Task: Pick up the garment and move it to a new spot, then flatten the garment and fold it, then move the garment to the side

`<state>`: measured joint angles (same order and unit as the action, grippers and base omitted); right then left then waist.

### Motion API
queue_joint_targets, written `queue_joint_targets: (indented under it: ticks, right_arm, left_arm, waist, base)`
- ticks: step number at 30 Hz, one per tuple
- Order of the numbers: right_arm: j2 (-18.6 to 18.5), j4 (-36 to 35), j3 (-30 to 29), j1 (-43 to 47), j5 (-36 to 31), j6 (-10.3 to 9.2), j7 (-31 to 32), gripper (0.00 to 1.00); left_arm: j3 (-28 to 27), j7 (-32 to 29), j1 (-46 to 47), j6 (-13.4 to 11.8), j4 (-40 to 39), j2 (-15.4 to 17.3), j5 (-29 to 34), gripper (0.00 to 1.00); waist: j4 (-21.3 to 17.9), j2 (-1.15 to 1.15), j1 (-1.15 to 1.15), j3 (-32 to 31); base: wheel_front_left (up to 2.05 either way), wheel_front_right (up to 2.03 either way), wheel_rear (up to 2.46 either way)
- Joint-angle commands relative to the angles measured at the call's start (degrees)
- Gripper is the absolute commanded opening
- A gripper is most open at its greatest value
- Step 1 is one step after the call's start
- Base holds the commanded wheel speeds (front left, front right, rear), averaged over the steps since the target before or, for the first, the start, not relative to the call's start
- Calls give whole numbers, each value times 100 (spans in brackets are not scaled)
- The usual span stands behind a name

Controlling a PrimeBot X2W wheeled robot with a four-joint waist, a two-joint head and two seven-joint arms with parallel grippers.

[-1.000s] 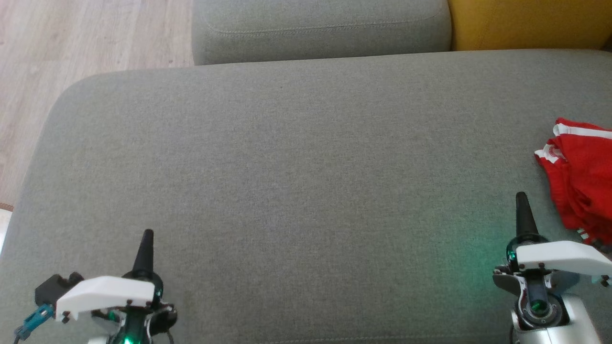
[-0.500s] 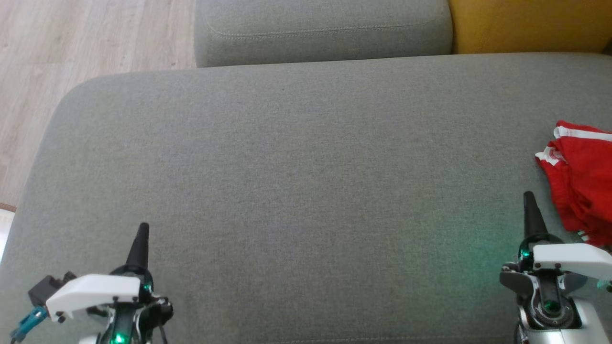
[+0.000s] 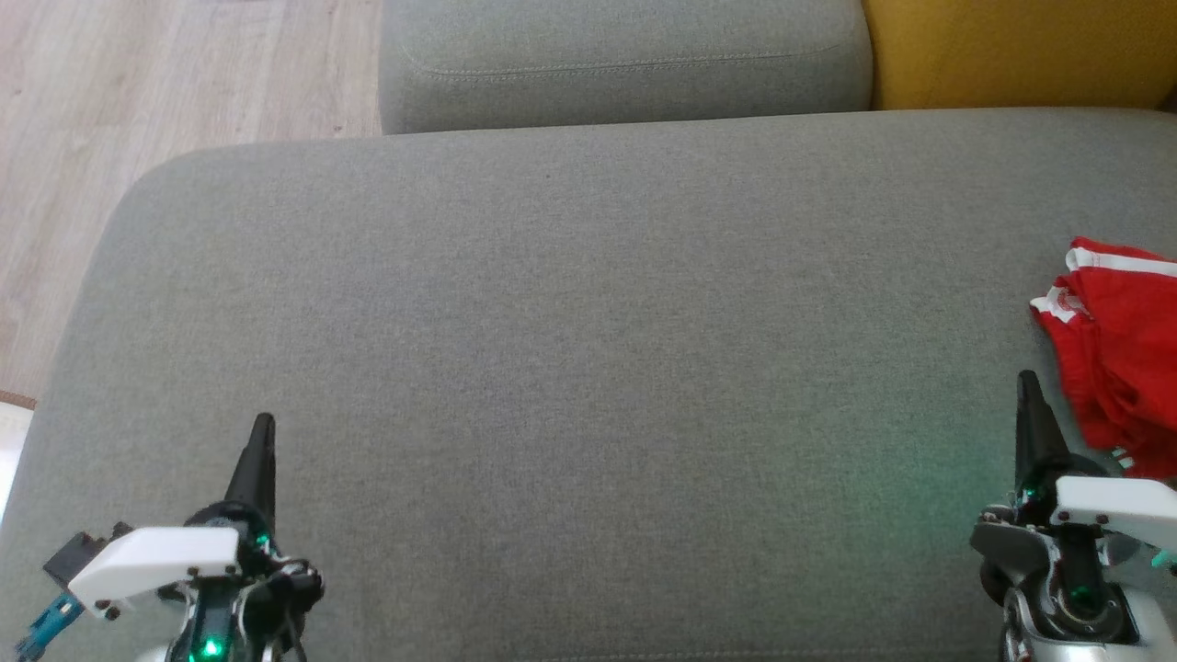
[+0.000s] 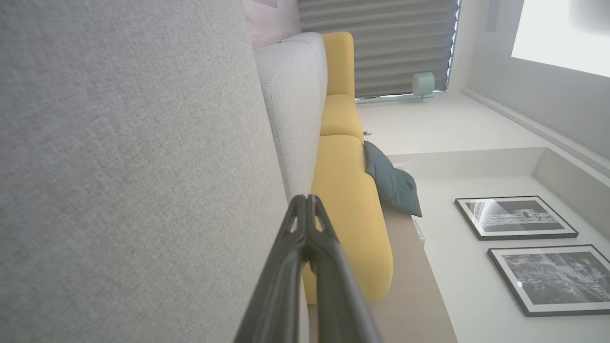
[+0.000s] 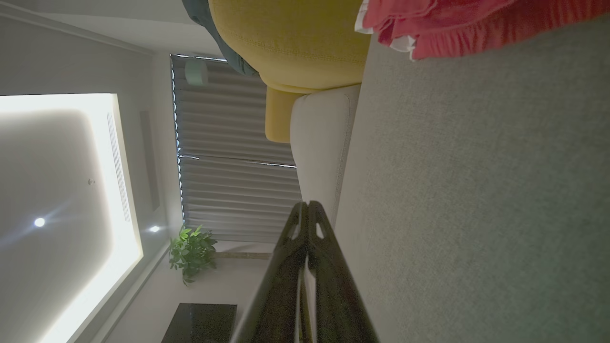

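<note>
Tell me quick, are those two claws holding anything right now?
Left gripper: closed, holding nothing.
Right gripper: closed, holding nothing; the red garment lies beside it, not gripped.

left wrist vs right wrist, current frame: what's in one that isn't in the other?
Left wrist view adds: two framed pictures on the wall, and the left gripper, closed on nothing.
Right wrist view adds: the red garment lying on the grey seat cushion, a potted plant, a lit ceiling panel, and the right gripper, also closed and empty.
Both: grey seat cushion, yellow sofa, slatted blinds.
</note>
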<state>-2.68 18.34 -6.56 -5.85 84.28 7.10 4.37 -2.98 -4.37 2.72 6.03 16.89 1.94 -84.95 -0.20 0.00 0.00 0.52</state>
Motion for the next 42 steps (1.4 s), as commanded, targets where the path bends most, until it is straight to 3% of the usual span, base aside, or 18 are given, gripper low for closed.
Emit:
queue_joint_targets:
  ticks: [1,10,42]
  right_arm:
    - [-21,-274,66,-96,214,36,68,0]
    - [-20,-432,4,-34,788,39,213,0]
    - [-20,-432,4,-34,788,39,212,0]
  left_arm:
    - [-247,-64,321,56,-227,88,-195,0]
    - [-352,-211,347,146,-282,94,-723,0]
    - [-352,-211,347,146,-283,94,-723,0]
  waist:
    - [4,0,0,-6]
    - [20,0,0,-34]
    - [20,0,0,-34]
  base:
    - [0,0,0]
    - [0,0,0]
    - [0,0,0]
